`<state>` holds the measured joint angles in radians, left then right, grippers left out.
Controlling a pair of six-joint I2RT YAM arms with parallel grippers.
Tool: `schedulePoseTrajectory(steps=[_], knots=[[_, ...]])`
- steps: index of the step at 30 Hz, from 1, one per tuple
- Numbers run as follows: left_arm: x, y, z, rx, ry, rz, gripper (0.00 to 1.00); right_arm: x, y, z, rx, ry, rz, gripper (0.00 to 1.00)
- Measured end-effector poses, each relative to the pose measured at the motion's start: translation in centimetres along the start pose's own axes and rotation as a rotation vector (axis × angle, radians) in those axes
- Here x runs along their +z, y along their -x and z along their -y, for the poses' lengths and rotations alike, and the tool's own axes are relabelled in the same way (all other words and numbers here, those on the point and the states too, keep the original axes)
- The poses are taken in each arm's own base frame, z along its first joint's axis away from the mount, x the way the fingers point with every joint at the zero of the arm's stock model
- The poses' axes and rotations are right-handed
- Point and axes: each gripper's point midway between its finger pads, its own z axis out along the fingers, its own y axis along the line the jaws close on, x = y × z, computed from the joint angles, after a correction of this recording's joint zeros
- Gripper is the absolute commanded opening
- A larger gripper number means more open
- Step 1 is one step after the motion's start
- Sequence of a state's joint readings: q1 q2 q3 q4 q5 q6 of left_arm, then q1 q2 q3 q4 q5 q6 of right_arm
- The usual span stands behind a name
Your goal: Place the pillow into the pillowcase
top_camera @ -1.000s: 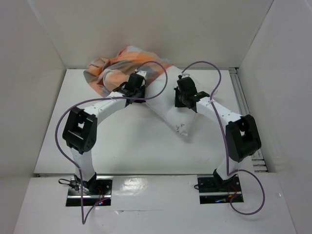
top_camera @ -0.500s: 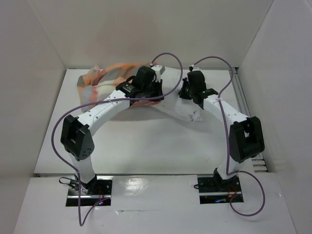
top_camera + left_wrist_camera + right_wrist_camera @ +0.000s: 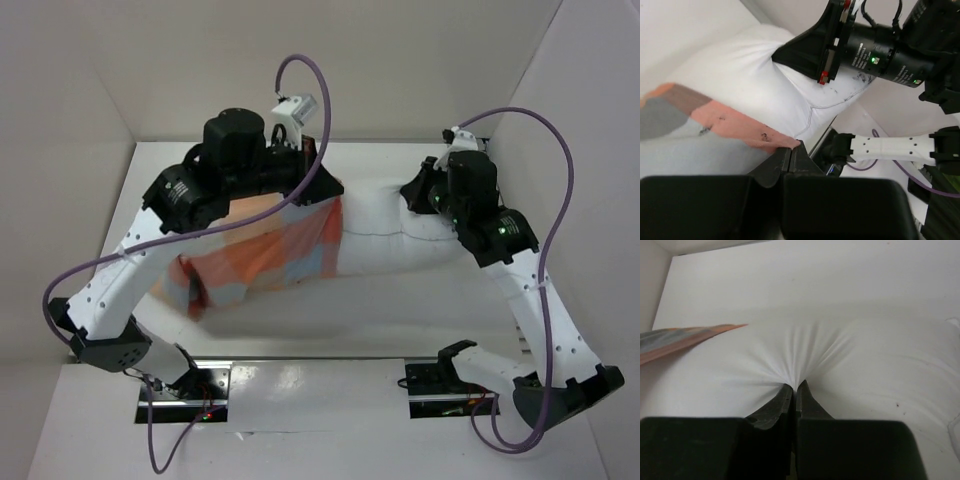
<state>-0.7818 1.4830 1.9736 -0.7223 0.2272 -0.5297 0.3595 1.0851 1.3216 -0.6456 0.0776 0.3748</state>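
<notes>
Both arms have swung up and outward since a second ago, and the bundle has come off the far wall to the middle of the scene. Pillow now lies stretched left to right, its left half inside the pillowcase, its right half bare white. Right gripper is pinched tight on a pucker of pillow fabric at the right end, probably to anchor it. Left gripper is clamped on the orange hem of the case opening, placed to drag that hem right over the bare half. Load seems held off the table, judging by the shadow. Roughly half done
</notes>
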Motion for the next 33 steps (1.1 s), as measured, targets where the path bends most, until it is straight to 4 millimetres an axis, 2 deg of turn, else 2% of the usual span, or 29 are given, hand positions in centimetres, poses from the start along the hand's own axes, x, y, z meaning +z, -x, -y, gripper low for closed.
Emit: schedulePoseTrajectory(steps=[2,4,6,8,9,10,11,13,14,15,16,17,18,19,20,22,24,27,30,33], knots=[[-0.7,1.2,0.5,0.001,-0.01,0.021,0.0,-0.6,0.0,-0.6,0.009,0.016,-0.024,0.0],[-0.1,2.5,-0.3,-0.006,0.006,0.031,0.0,0.0,-0.9,-0.6,0.024,0.007,-0.079,0.0],[1.6,4.3,-2.5,-0.022,0.03,0.037,0.0,1.6,-1.9,-0.5,0.041,-0.023,-0.146,0.0],[4.9,6.1,-6.0,-0.049,0.056,0.033,0.0,3.9,-2.6,-0.5,0.065,-0.034,-0.208,0.0],[7.1,6.7,-8.6,-0.066,0.07,0.032,0.0,5.7,-3.2,-0.2,0.084,-0.042,-0.251,0.0],[9.1,6.5,-11.1,-0.09,0.079,0.019,0.0,7.5,-3.7,0.4,0.112,-0.051,-0.291,0.05],[11.3,5.9,-14.7,-0.129,0.094,-0.003,0.0,9.3,-4.3,1.0,0.147,-0.059,-0.33,0.09],[14.6,3.5,-21.5,-0.224,0.128,-0.051,0.0,12.7,-5.6,2.6,0.214,-0.073,-0.393,0.09],[15.8,2.0,-24.9,-0.274,0.155,-0.074,0.04,14.3,-5.9,3.3,0.248,-0.076,-0.409,0.11],[16.6,0.4,-28.1,-0.324,0.186,-0.097,0.17,15.9,-5.7,3.9,0.272,-0.077,-0.408,0.18],[17.2,-0.9,-31.0,-0.365,0.211,-0.105,0.45,17.5,-4.8,4.4,0.287,-0.075,-0.388,0.45],[17.4,-1.3,-33.3,-0.393,0.225,-0.095,0.6,19.0,-3.6,4.9,0.292,-0.078,-0.354,0.67],[17.3,-1.3,-35.0,-0.414,0.233,-0.076,0.72,20.3,-2.4,5.4,0.287,-0.089,-0.315,0.79],[16.9,-0.7,-35.8,-0.423,0.233,-0.054,0.74,21.2,-1.1,5.8,0.276,-0.097,-0.282,0.86],[16.2,0.5,-36.0,-0.415,0.225,-0.02,0.79,21.9,0.4,6.4,0.255,-0.109,-0.241,1.0],[14.6,2.6,-35.5,-0.382,0.228,0.03,0.81,22.1,2.4,6.9,0.225,-0.13,-0.179,1.0],[12.4,4.3,-34.6,-0.341,0.251,0.07,0.82,21.3,4.3,7.2,0.195,-0.168,-0.116,1.0],[8.7,6.5,-33.0,-0.278,0.312,0.129,0.82,18.8,6.6,7.9,0.162,-0.238,-0.024,1.0],[5.3,7.9,-32.1,-0.213,0.419,0.185,0.79,14.4,8.5,9.0,0.149,-0.319,0.071,1.0],[2.7,8.6,-32.3,-0.16,0.553,0.223,0.75,9.9,11.0,10.6,0.162,-0.391,0.186,1.0]])
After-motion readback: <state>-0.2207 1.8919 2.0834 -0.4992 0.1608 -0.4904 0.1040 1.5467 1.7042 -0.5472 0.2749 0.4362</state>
